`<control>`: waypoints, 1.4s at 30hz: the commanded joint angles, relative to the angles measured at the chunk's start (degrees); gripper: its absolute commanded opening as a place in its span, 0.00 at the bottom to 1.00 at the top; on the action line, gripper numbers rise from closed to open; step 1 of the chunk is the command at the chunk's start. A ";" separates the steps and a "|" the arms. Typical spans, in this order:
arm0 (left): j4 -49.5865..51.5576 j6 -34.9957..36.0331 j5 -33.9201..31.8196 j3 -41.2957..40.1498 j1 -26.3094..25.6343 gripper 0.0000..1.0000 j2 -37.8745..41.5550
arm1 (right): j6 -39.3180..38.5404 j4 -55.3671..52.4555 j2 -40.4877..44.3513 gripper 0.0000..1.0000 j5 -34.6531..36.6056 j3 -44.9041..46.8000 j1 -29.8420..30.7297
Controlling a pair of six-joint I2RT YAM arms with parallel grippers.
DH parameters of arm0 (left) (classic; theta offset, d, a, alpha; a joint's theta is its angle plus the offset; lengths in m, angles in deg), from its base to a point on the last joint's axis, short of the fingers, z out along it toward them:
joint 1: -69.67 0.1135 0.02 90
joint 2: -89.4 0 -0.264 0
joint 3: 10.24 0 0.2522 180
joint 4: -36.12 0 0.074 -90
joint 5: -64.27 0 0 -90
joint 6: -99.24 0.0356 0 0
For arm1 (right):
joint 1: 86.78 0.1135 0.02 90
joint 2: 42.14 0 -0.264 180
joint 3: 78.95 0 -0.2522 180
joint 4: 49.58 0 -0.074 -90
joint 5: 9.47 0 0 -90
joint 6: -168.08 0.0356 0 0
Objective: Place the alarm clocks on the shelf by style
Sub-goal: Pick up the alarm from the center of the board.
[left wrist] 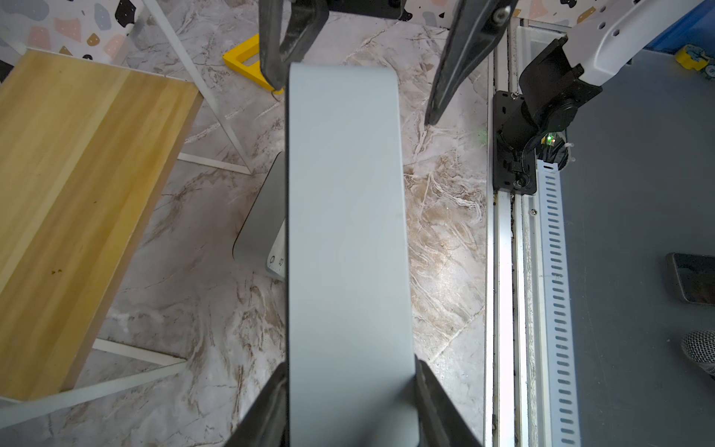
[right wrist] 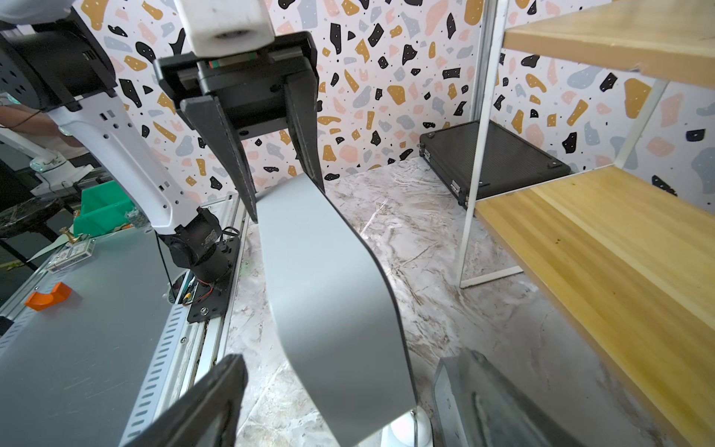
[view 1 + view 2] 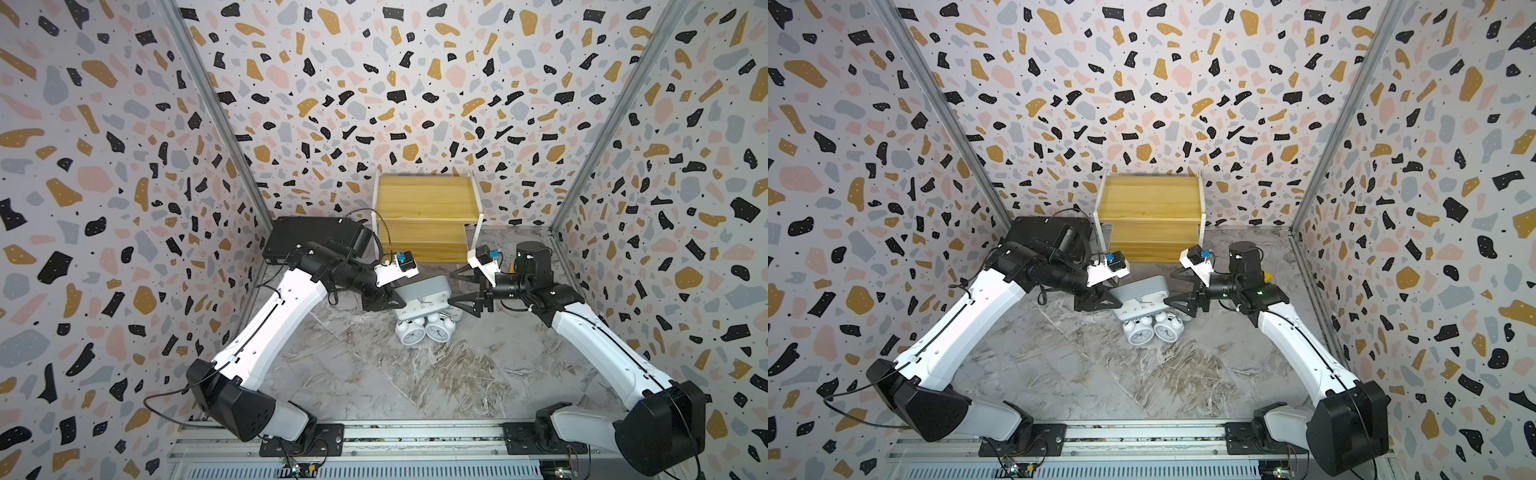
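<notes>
Clamping the left gripper [image 3: 395,301] on one short end of a grey rectangular clock [image 3: 428,286], at the centre of the frame in both top views, and holding it raised over the second grey clock [image 3: 424,311], probably for carrying toward the shelf [image 3: 424,199] at upper centre. Spreading the right gripper [image 3: 453,291] wide around the opposite end, jaws well apart and gripping nothing; perhaps grazing a corner with one finger, though hard telling from the left wrist view. Leaving both shelf boards bare, with a white twin-bell clock [image 3: 409,333] and the second twin-bell clock [image 3: 437,331] sitting side by side just below centre, likely awaiting their own tier.
</notes>
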 commanded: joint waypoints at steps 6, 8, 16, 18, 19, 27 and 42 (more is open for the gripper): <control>1.99 3.56 3.78 4.60 -1.51 0.20 -1.63 | -4.12 -4.56 -1.07 0.87 -2.99 -3.51 1.65; 2.38 3.79 4.07 4.97 -1.60 0.20 -1.90 | -4.21 -4.73 -1.06 0.86 -3.31 -3.57 1.77; 1.23 2.85 4.35 5.20 -1.60 0.20 -2.15 | -4.07 -5.45 -0.17 0.50 -5.04 -3.71 2.05; 0.01 1.78 4.49 5.29 -1.61 0.21 -2.17 | -3.48 -5.19 -0.13 0.38 -4.58 -3.64 2.04; -0.52 1.48 4.61 5.32 -1.59 0.21 -2.17 | -3.31 -5.10 -0.03 0.33 -4.41 -3.70 2.05; -9.23 -4.12 0.63 1.09 -1.34 0.69 0.36 | 3.81 1.48 1.15 0.16 -1.69 -3.79 2.00; -38.35 -24.96 17.85 -20.12 10.82 0.99 15.94 | 13.68 8.97 1.69 0.13 -5.25 -9.81 -1.94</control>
